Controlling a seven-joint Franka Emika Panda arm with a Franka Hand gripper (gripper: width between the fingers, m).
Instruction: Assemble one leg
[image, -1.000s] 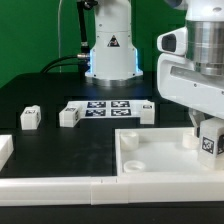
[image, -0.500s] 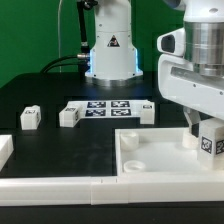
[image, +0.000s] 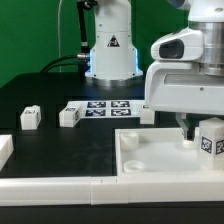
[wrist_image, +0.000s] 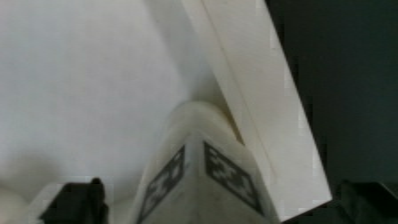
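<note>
Black tabletop under green backdrop: the gripper, open around a leg, has turned over the panel at its far right corner.

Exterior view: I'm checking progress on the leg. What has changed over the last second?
The wrist has turned over the tray-like panel, and the gripper has opened around the tagged leg. The loose legs and marker board stayed put.
</note>
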